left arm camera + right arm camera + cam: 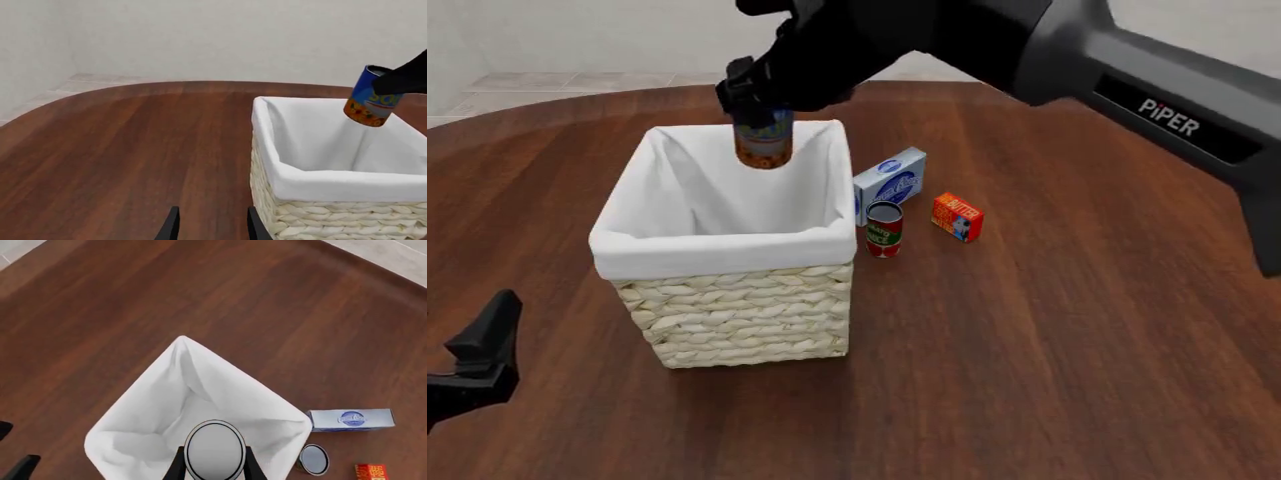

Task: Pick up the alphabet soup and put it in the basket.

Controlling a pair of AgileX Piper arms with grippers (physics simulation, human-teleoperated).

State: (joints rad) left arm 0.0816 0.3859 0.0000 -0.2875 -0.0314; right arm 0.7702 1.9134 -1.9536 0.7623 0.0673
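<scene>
Over the middle of the basket, the right gripper holds the alphabet soup clamped by its upper part, the can hanging in the air above the white liner, near the middle of the opening. So the carrying step looks nearly done: the can is up off the table and over the opening, not yet inside. From the right wrist camera the silvery lid sits squarely between the two fingers, with the liner's hollow spread out beneath it (a good sign for the drop).

What the next move calls for, I'd judge, is a lowering and a parting of the fingers, since the can hangs about over the centre.

The right arm reaches in from the near right corner, stretched long across the table, its wrist bent down over the basket. The left gripper waits low near the left near edge, fingers apart and holding nothing. Beside the basket's right wall stand a red-and-green can, a blue-and-white box and a small butter box, all untouched.
</scene>
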